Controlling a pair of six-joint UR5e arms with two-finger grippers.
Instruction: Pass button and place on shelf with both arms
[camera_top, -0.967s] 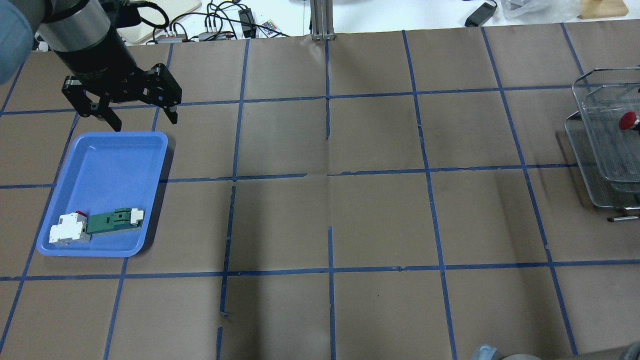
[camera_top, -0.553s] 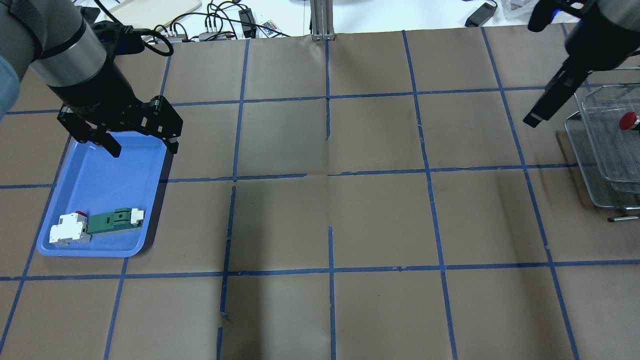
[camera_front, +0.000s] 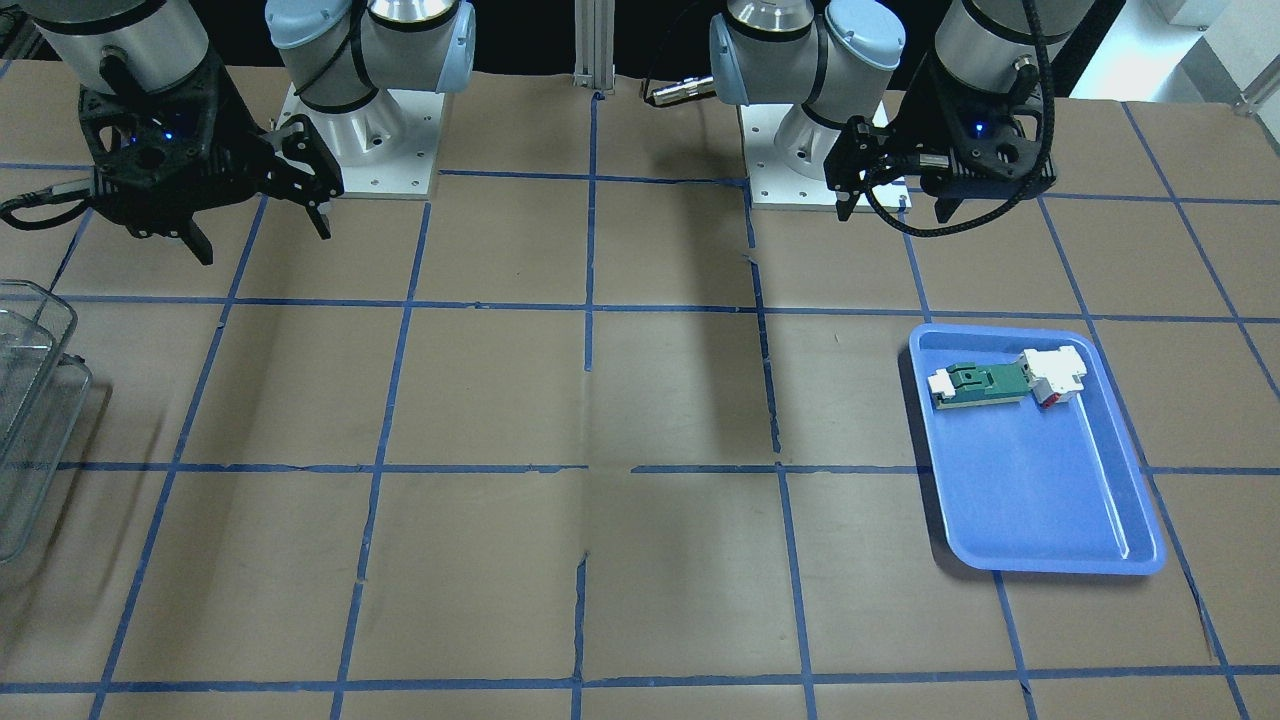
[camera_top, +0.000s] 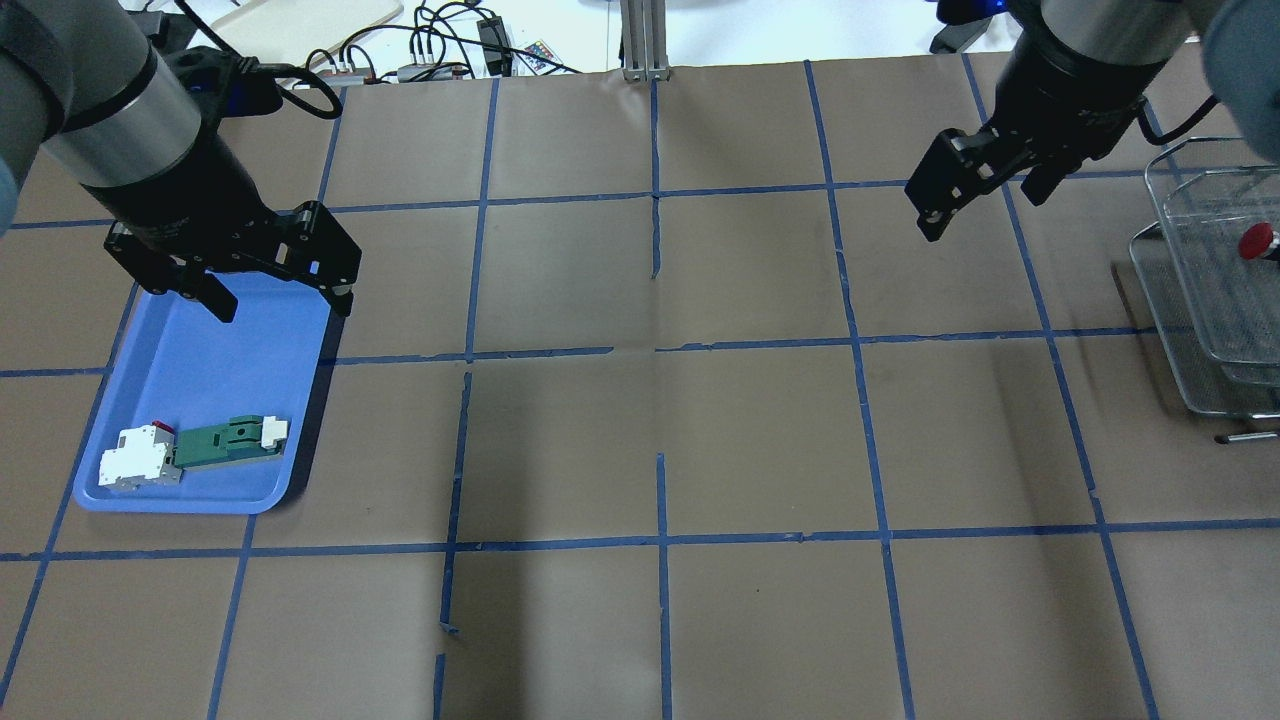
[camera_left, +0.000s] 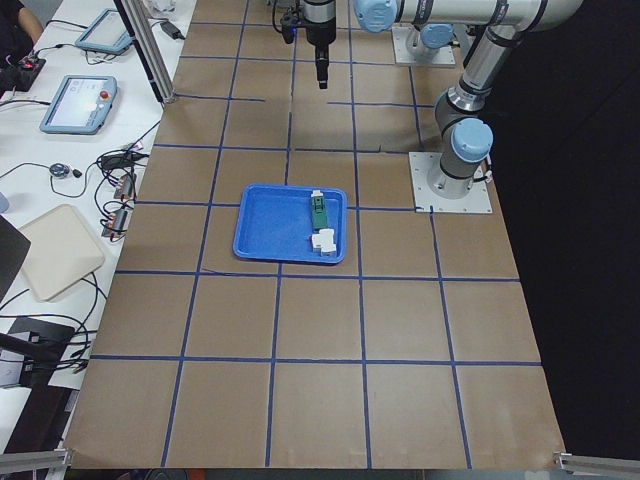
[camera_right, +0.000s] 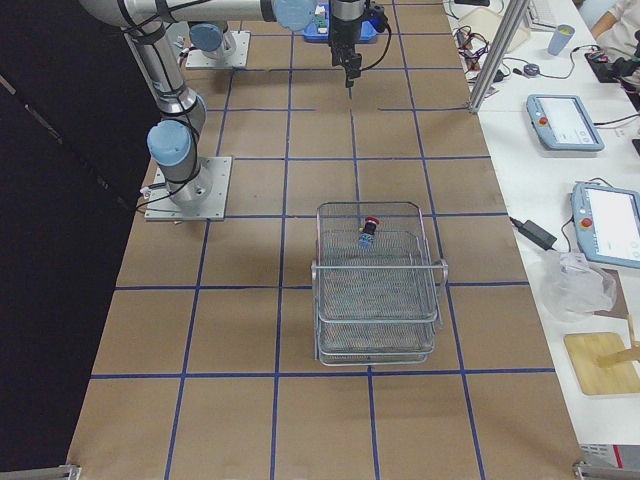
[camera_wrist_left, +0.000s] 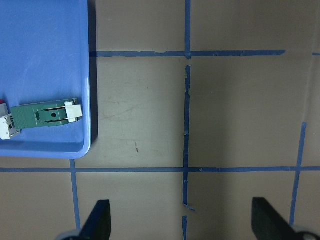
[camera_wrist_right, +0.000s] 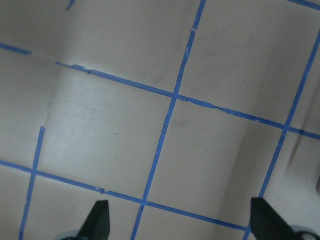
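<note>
The button (camera_top: 1257, 241), with its red cap, lies in the top level of the wire shelf (camera_top: 1195, 300) at the table's right edge; it also shows in the exterior right view (camera_right: 369, 226) inside the shelf (camera_right: 378, 300). My right gripper (camera_top: 985, 212) is open and empty, above bare table left of the shelf. My left gripper (camera_top: 280, 300) is open and empty above bare table right of the blue tray (camera_top: 200, 340). In the wrist views both sets of fingertips (camera_wrist_left: 100, 220) (camera_wrist_right: 97, 220) stand wide apart with nothing between them.
The blue tray holds a green-and-white flat part (camera_top: 225, 442) and a white block with a red tip (camera_top: 135, 462) at its near end. Brown paper with blue tape lines covers the table. Cables and a post (camera_top: 645, 40) sit at the far edge.
My right arm came into view by the shelf and moved left, away from it. My left gripper moved nearer, over bare table right of the tray. The button stayed in the shelf.
</note>
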